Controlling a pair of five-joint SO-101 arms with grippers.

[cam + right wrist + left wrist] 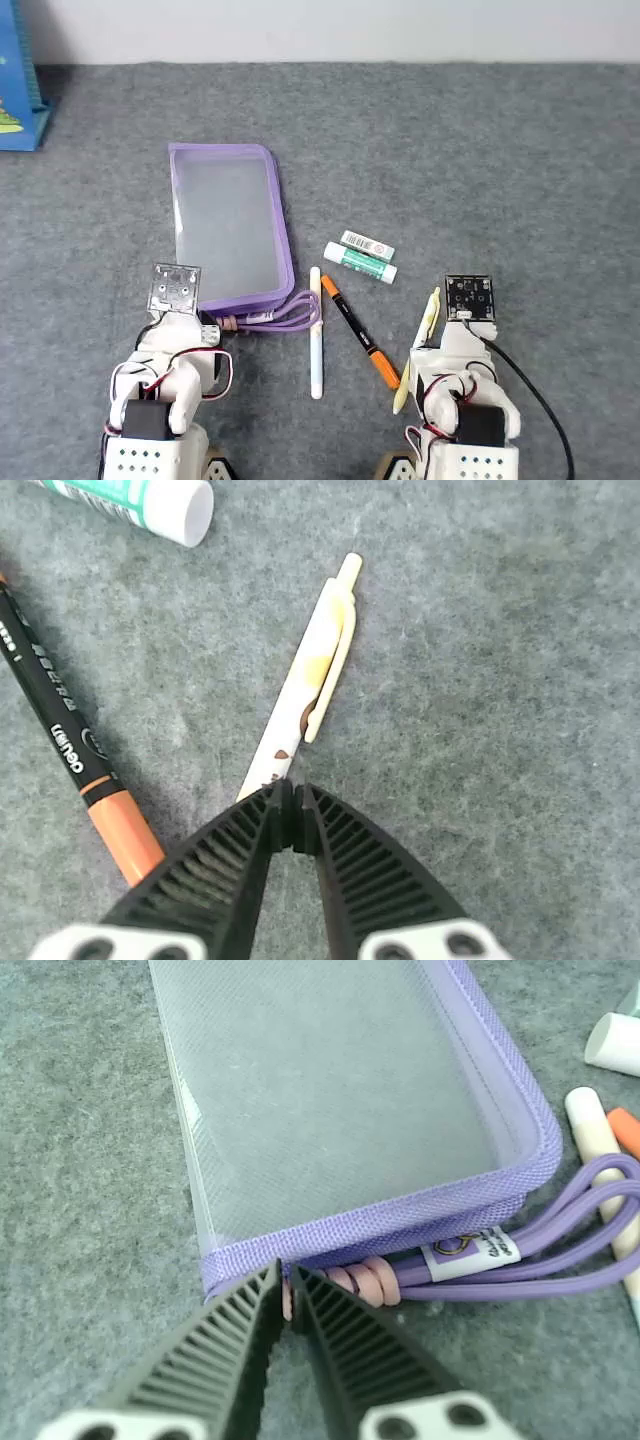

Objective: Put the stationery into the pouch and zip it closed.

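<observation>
A blue box (18,95) was cut off by the left edge. The pouch (228,225) lay flat on the grey mat (480,150), clear face up; whether its zip was open could not be made out. The left gripper (287,1298) sat clenched at the pouch's near corner, tips against pink beads (365,1280) on the purple cord (560,1230); whether it pinched a bead was unclear. Next lay a white pen (316,340) and an orange marker (355,325), with a glue stick (360,263) and a small white bar (367,243) beyond them. The right gripper (293,815) was clenched, tips meeting over a yellow pen (310,695), whose near end its jaws hid.
</observation>
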